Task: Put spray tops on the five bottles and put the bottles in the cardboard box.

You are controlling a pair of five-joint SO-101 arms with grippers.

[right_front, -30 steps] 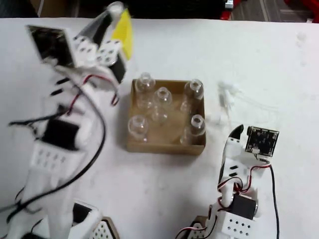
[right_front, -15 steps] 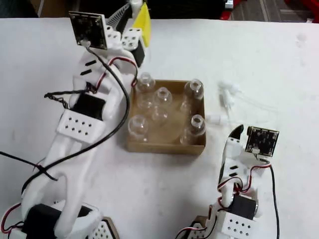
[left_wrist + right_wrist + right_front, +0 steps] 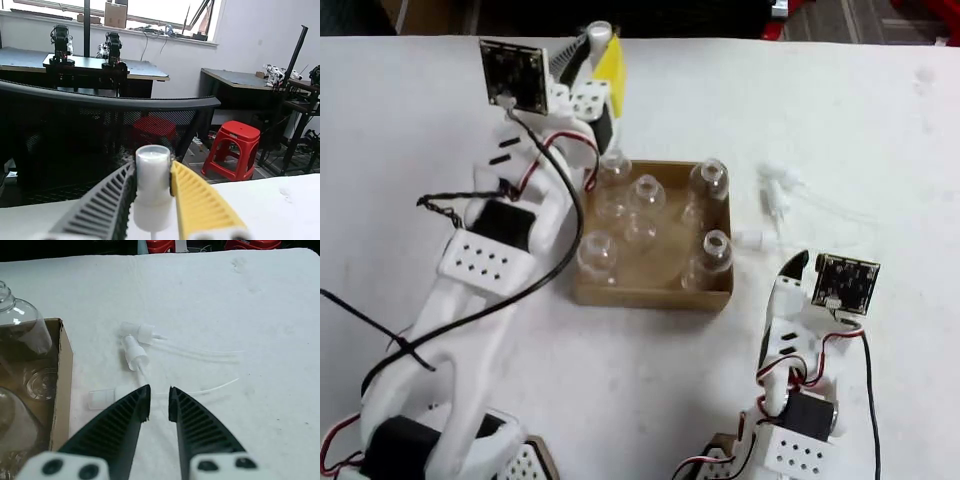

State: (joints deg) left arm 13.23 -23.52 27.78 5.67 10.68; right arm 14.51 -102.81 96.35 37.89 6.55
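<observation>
Right gripper [image 3: 159, 399]: low over the table [image 3: 840, 120], jaws a narrow gap apart, nothing between them. Tips sit near one of three loose spray tops [image 3: 134, 354], probably staged for the next pick. Cardboard box [image 3: 650, 293]: all five bottles [image 3: 646, 195] stand upright inside with bare necks, so boxing has come ahead of capping. Left gripper [image 3: 152, 169]: past the box's far corner, clamped on a white spray top [image 3: 152, 205], likely meant for the nearest neck
</observation>
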